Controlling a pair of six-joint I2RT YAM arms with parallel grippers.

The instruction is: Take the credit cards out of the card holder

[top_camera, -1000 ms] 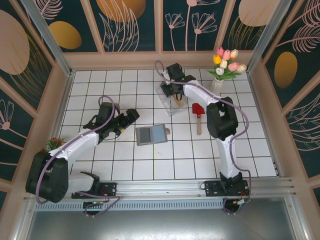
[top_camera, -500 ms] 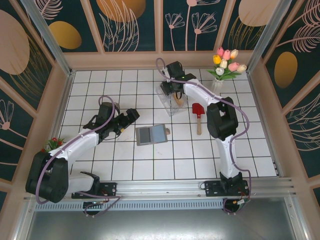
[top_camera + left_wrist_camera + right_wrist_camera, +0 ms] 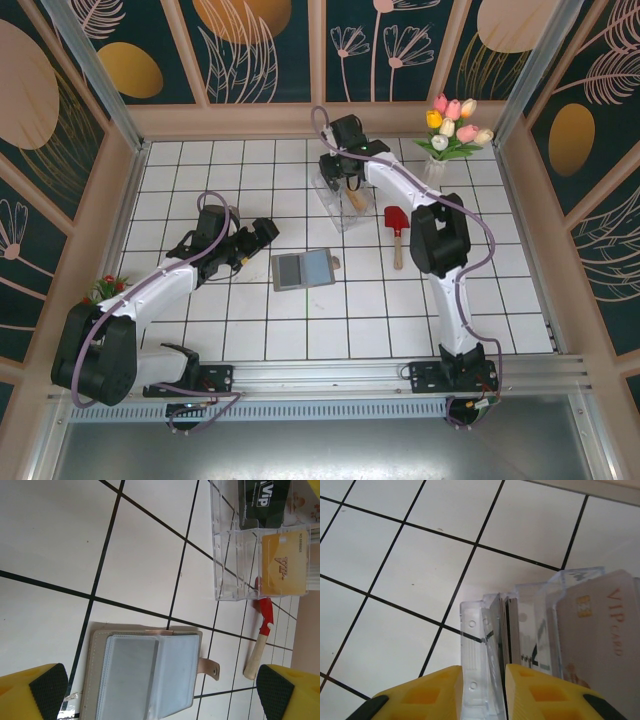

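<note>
Our narrow right gripper (image 3: 484,694) straddles the clear box (image 3: 472,630) wall (grip unclear). Pulling away, we may topple it. Our left gripper (image 3: 261,233) gapes wide.

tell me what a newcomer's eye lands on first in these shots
The card holder lies open mid-table and looks empty, with the left hand open beside it. At the far side, the right hand is down at a clear plastic box holding VIP cards. A red trowel beside the box and pink tulips in the far right corner add colour.
</note>
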